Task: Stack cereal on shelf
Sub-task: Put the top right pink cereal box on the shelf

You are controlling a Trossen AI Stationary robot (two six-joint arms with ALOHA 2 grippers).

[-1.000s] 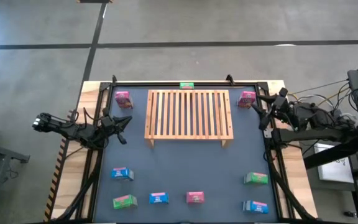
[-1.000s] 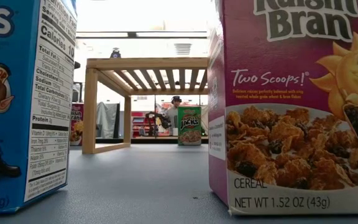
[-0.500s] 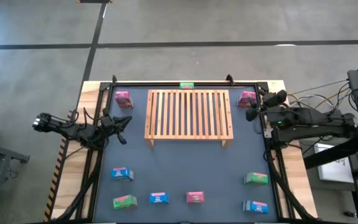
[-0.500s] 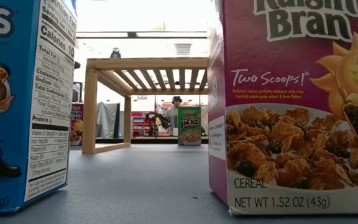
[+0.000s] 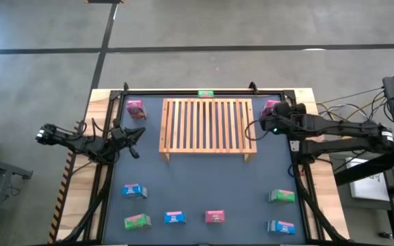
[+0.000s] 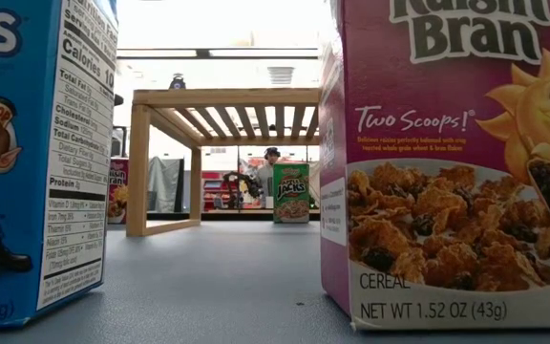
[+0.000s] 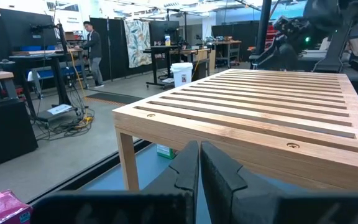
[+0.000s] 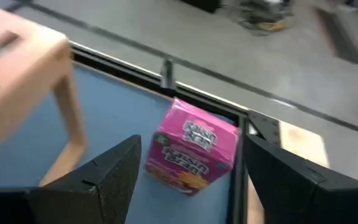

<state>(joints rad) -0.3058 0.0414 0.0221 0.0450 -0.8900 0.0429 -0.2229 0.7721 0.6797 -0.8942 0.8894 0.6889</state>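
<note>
Starting out, the light-wood slatted shelf (image 5: 208, 126) holds no small cardboard cereal boxes, while the right pincer (image 8: 185, 180), spread wide, nears the far-right pink box (image 8: 191, 147); the left pincer (image 7: 199, 169) waits pressed together.

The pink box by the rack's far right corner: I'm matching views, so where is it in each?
High: pink box, far right corner, partly under the right gripper.
Low: not visible.
Left wrist: not in it.
Right wrist: centre, between open jaws.
Shared landmark: rack, leg.
</note>
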